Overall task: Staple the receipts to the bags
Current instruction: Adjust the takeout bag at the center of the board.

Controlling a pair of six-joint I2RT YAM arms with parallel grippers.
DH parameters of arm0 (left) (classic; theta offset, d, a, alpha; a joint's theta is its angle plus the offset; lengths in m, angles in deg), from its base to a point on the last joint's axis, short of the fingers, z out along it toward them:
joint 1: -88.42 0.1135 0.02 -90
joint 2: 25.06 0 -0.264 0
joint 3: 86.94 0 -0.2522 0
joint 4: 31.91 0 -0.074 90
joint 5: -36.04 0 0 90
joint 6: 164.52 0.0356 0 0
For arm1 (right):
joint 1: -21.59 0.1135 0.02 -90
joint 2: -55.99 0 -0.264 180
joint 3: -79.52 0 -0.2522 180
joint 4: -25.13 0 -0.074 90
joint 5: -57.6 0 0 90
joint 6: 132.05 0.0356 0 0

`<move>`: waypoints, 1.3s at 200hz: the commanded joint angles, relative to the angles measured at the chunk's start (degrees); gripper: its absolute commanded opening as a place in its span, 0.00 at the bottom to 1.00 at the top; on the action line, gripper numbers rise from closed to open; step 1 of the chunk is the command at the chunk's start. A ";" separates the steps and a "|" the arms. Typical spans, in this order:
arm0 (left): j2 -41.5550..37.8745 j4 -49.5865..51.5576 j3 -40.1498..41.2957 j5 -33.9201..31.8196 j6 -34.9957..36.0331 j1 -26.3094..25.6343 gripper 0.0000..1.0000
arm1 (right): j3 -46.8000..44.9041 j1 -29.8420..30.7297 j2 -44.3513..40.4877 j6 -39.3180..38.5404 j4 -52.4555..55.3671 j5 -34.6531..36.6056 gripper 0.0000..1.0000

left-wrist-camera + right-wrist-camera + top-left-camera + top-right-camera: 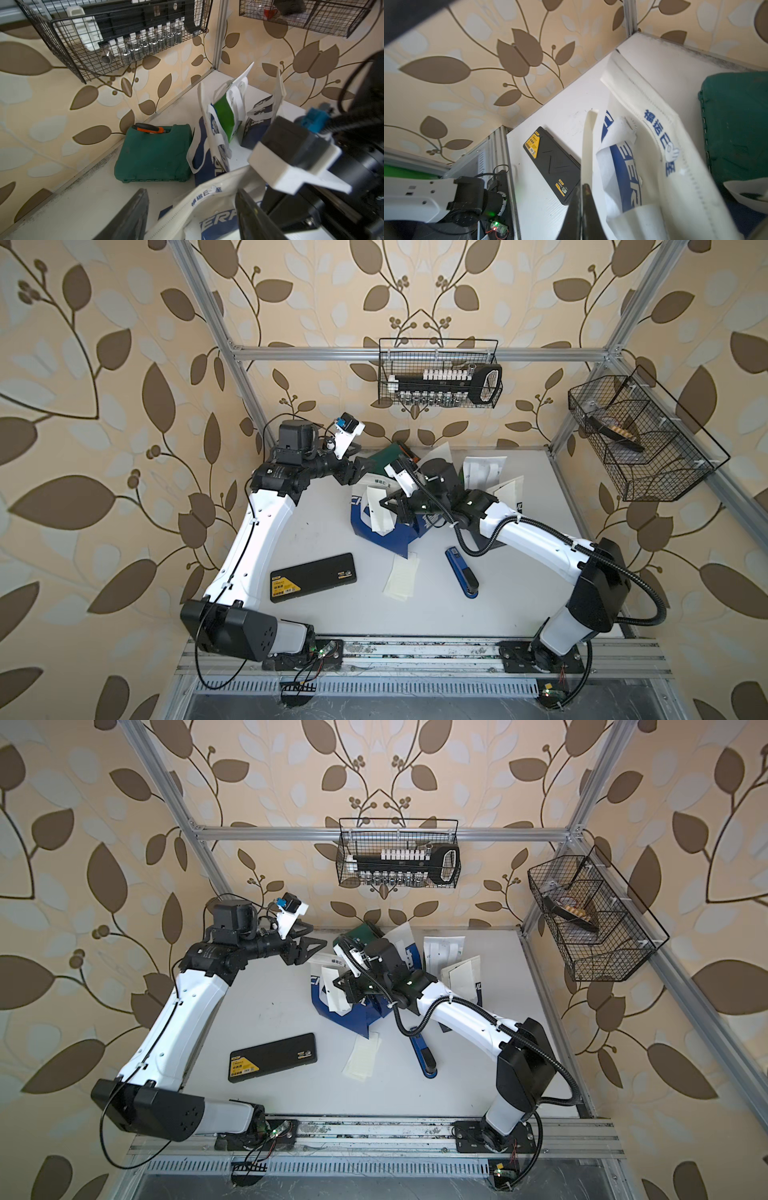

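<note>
Bench (324, 531), left to right
- Flat black box (313, 576), near left: idle.
- Left tool (358, 472), far side: jaws open in the air, short of the white rim of the tipped navy bag (365, 529), gripping nothing.
- Right tool (581, 187): pinched narrow on one receipt (586, 145), beside that bag.
- Spare receipts (401, 580), near centre.
- Blue stapler (461, 572), just right of them: untouched.

Step, as I judge it: lining slip to bag. Next calls for pinning both together, then fetching the stapler
</note>
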 commanded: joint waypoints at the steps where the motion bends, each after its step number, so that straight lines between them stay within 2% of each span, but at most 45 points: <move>1: 4.78 -6.33 -4.38 4.08 -2.02 1.81 0.67 | 3.21 0.00 0.94 1.83 1.83 8.63 0.00; 54: 17.82 -1.73 -15.89 11.95 -4.29 2.30 0.67 | 2.31 -0.47 -0.61 0.29 1.28 7.75 0.00; 85: 20.58 4.49 -18.34 19.63 -5.62 2.33 0.60 | 3.30 -1.64 -0.01 0.53 2.70 8.67 0.00; 105: 19.69 9.41 -16.14 23.82 -5.09 2.31 0.56 | 3.87 -2.80 0.34 0.17 3.50 8.84 0.00; 129: 16.23 12.96 -10.05 24.99 -3.17 2.31 0.54 | 4.76 -3.39 1.07 0.33 4.31 8.61 0.00; 152: 11.08 9.05 -2.64 26.82 -5.81 2.31 0.54 | 5.17 -3.38 2.12 0.30 5.00 8.54 0.00; 175: 7.62 6.40 1.78 28.27 -7.92 2.28 0.53 | 6.06 -3.39 3.46 1.11 6.07 7.63 0.00; 196: 5.85 4.42 4.14 29.85 -10.34 2.33 0.48 | 6.32 -3.15 3.82 1.12 6.56 8.47 0.00; 226: 2.56 1.65 7.28 28.09 -12.94 2.10 0.46 | 7.26 -3.03 4.00 0.79 8.67 10.45 0.00; 245: -0.79 -3.06 8.90 21.58 -16.62 2.12 0.47 | 6.36 -3.12 3.55 1.19 8.34 9.65 0.00; 260: -0.28 -3.58 7.26 15.82 -17.41 2.14 0.48 | 5.10 -3.09 2.98 2.96 6.75 8.83 0.00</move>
